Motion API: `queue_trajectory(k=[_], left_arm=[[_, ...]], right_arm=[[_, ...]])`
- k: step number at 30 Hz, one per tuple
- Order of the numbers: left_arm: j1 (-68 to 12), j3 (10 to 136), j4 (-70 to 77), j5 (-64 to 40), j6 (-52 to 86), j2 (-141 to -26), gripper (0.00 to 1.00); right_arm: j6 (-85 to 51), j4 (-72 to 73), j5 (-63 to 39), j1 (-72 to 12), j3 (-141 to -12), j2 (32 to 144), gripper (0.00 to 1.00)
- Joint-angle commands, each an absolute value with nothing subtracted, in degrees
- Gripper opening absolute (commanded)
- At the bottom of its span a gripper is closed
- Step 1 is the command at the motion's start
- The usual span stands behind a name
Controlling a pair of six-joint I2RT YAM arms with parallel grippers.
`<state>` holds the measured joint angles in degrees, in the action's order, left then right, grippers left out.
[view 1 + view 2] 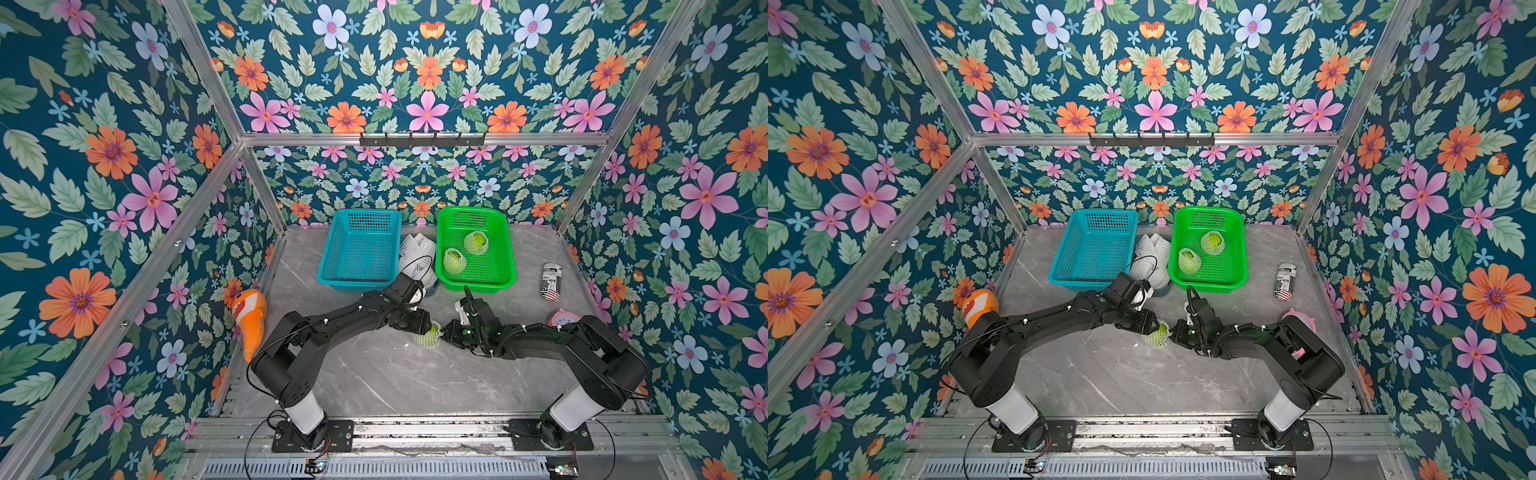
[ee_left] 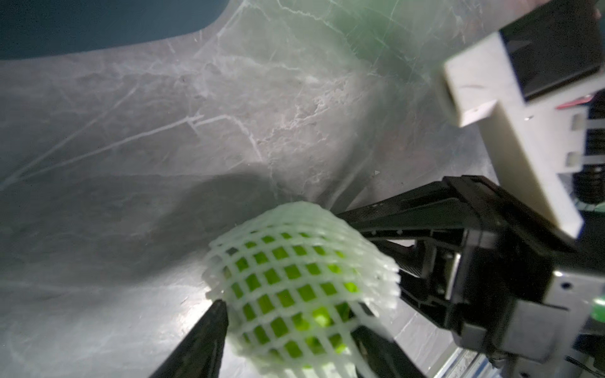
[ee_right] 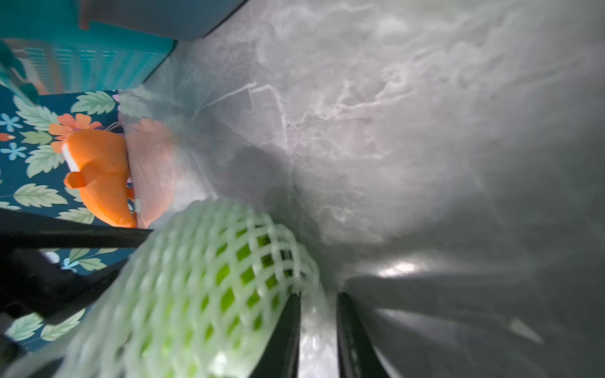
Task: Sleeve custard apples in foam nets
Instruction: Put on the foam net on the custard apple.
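One netted custard apple [image 2: 288, 288] | between left jaws | beside right jaws

**Netted fruit caught between black fingers**

Close up, a green custard apple [image 2: 307, 291] sits inside a white foam net [image 2: 294, 212], with the mesh stretched tight over it. The left gripper [image 2: 291, 317] straddles it: one dark finger [image 2: 209, 333] touches the net's side, and its partner is on the opposite side. The right gripper [image 2: 373, 235] reaches the net's far rim, with a white block [image 2: 510, 137] above it. A grey marble table [image 2: 196, 131] lies underneath.
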<state>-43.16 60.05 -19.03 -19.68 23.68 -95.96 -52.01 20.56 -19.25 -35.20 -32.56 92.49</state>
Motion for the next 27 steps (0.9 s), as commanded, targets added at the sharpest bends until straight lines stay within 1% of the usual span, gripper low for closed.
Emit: queue_trajectory(k=[1, 11, 19, 22, 27], left_arm=[[-43.2, 60.3, -20.1, -19.7, 22.9, -96.1, 0.62], [-43.2, 59.9, -20.2, -18.7, 23.0, -95.8, 0.62], [-42.2, 58.1, -18.5, -19.0, 24.8, -95.2, 0.61], [-40.8, 56.7, -16.9, -20.5, 26.1, -94.8, 0.6], [-39.1, 54.3, -14.1, -22.7, 27.7, -93.4, 0.6]], right_arm=[[-53.2, 24.5, -21.4, -34.4, -31.4, 91.4, 0.25], [-50.1, 15.6, -18.9, -33.7, -29.7, 83.2, 0.26], [-49.1, 16.8, -18.8, -33.8, -27.3, 79.8, 0.25], [-46.8, 16.4, -19.6, -35.6, -28.4, 79.5, 0.24], [-43.6, 14.5, -18.2, -39.0, -31.7, 80.9, 0.27]])
